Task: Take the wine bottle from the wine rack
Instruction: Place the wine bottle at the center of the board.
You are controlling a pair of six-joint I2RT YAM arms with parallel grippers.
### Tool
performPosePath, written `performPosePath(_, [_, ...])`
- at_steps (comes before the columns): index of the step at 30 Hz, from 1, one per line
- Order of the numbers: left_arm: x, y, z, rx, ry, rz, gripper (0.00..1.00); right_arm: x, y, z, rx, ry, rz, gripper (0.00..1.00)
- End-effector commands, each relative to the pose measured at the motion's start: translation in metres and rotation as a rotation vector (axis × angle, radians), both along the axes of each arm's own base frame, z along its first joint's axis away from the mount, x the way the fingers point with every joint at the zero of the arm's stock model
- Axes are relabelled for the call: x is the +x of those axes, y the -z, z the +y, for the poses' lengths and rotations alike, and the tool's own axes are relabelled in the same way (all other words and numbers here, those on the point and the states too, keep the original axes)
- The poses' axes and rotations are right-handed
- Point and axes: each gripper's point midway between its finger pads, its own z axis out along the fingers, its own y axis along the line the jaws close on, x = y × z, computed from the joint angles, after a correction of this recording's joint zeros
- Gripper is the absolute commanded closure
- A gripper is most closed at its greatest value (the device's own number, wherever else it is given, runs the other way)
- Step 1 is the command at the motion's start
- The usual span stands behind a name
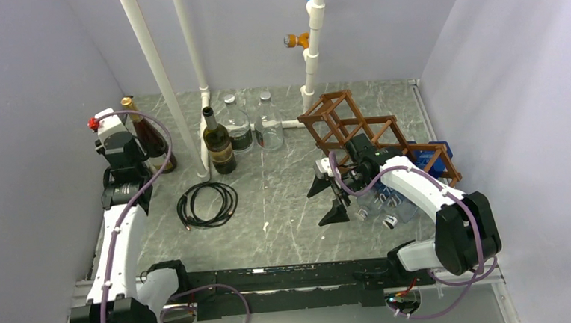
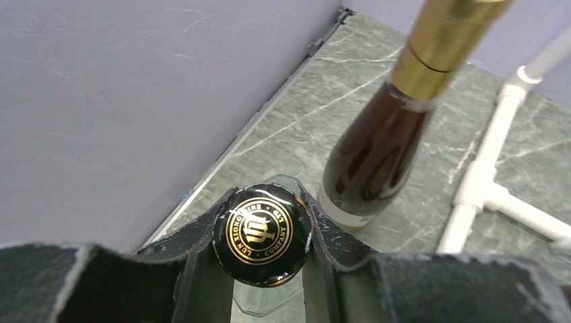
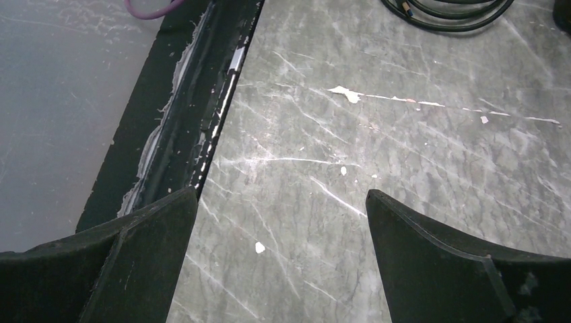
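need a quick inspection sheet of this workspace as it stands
surface: grey marbled table, white flecks
job's things: wine rack rear right; black-capped bottle in left tool
clutter: dark wine bottle, clear bottles, brown gold-topped bottle
grippers: left tool shut on black-capped bottle; right tool open, empty
cables: black cable coil; purple arm leads
surroundings: white pipes, grey walls

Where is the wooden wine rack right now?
Top view: the wine rack sits at the table's far right, beside the white pipe, just beyond the open right pincer.
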Motion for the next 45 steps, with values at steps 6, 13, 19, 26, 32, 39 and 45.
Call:
performPosePath(6, [0.019, -0.075, 0.046, 0.015, -0.178, -0.268, 1.00, 0.001, -0.009, 0.006, 0.036, -0.036, -0.035, 0.01])
performPosePath(13, [0.032, -0.092, 0.066, 0.028, -0.234, -0.276, 1.00, 0.000, -0.006, 0.007, 0.030, -0.041, -0.033, 0.01])
performPosePath(19, [0.047, -0.082, 0.085, -0.047, -0.258, -0.258, 1.00, 0.001, -0.004, 0.007, 0.024, -0.041, -0.031, 0.01])
performPosePath(26, [0.061, -0.078, 0.091, -0.093, -0.237, -0.244, 1.00, 0.001, -0.001, 0.007, 0.016, -0.042, -0.024, 0.01])
performPosePath(32, [0.065, -0.061, 0.099, -0.119, -0.258, -0.218, 0.89, 0.000, 0.000, 0.007, 0.012, -0.042, -0.019, 0.01])
performPosePath(39, [0.069, -0.046, 0.100, -0.144, -0.251, -0.195, 0.74, 0.001, 0.000, 0.007, 0.010, -0.041, -0.020, 0.01])
performPosePath(45, [0.068, -0.037, 0.098, -0.152, -0.244, -0.184, 0.60, 0.002, 0.000, 0.007, 0.006, -0.040, -0.021, 0.01])
